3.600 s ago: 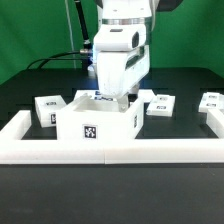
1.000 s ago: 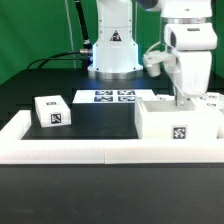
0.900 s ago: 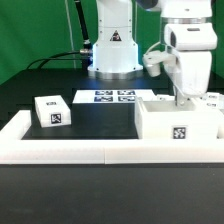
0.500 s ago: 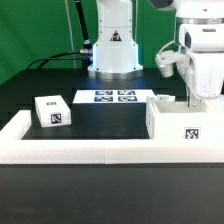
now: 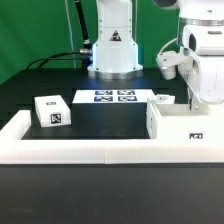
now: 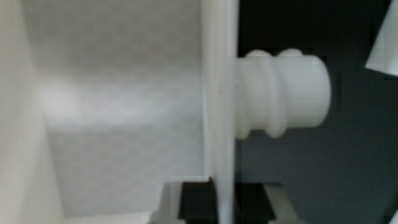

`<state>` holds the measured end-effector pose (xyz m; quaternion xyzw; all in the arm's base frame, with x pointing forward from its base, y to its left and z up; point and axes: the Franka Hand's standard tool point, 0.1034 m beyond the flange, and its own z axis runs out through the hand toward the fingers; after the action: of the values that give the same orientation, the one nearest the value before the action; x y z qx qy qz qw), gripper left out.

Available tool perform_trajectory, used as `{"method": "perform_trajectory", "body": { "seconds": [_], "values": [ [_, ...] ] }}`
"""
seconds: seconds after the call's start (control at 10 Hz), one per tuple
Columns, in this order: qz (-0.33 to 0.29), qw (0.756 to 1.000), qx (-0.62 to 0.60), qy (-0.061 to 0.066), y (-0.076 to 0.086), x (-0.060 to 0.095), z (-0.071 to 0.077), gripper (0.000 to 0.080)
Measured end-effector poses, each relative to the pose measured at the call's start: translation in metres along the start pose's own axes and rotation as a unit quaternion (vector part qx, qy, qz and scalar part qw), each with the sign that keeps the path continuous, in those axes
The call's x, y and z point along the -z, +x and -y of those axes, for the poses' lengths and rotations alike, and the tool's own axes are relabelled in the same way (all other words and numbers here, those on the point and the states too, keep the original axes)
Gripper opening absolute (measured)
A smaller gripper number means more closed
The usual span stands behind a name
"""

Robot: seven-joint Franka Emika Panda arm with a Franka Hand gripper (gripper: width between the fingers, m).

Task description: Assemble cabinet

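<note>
Here pincer grips cabinet wall, at ext. view's right.

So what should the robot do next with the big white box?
Probably let go and lift away. The hand pinches one wall of the box, which sits flat against the rail, and a small block waits apart at the exterior view's left.

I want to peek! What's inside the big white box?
Only bare white inner walls show in the box. Its front wall hides the bottom. The end effector pinches one wall.
</note>
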<state>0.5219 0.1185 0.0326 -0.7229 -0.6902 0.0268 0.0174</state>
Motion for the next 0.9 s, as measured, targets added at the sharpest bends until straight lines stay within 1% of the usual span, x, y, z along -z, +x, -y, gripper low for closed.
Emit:
{"method": "perform_trajectory", "body": {
  "seconds": [0.1, 0.2, 0.3, 0.4, 0.5, 0.6, 0.7, 0.8, 0.9],
  "values": [
    [0.0, 1.0, 0.0, -0.001, -0.001, 0.002, 0.0, 0.0109],
    [0.0, 1.0, -0.001, -0.002, -0.002, 0.002, -0.001, 0.0109],
    [0.002, 1.0, -0.003, -0.004, -0.005, 0.005, -0.001, 0.025],
    [0.003, 1.0, -0.006, -0.009, -0.009, 0.012, 0.0, 0.0387],
    [0.002, 1.0, -0.021, -0.019, -0.013, 0.02, 0.005, 0.0387],
    [-0.005, 0.997, -0.058, -0.04, -0.017, 0.032, 0.017, 0.057],
    [-0.012, 0.994, -0.094, -0.056, -0.017, 0.04, 0.034, 0.0712],
    [-0.025, 0.989, -0.13, -0.073, -0.014, 0.044, 0.05, 0.0712],
    [-0.033, 0.984, -0.158, -0.076, -0.009, 0.043, 0.064, 0.078]
  ]
}}
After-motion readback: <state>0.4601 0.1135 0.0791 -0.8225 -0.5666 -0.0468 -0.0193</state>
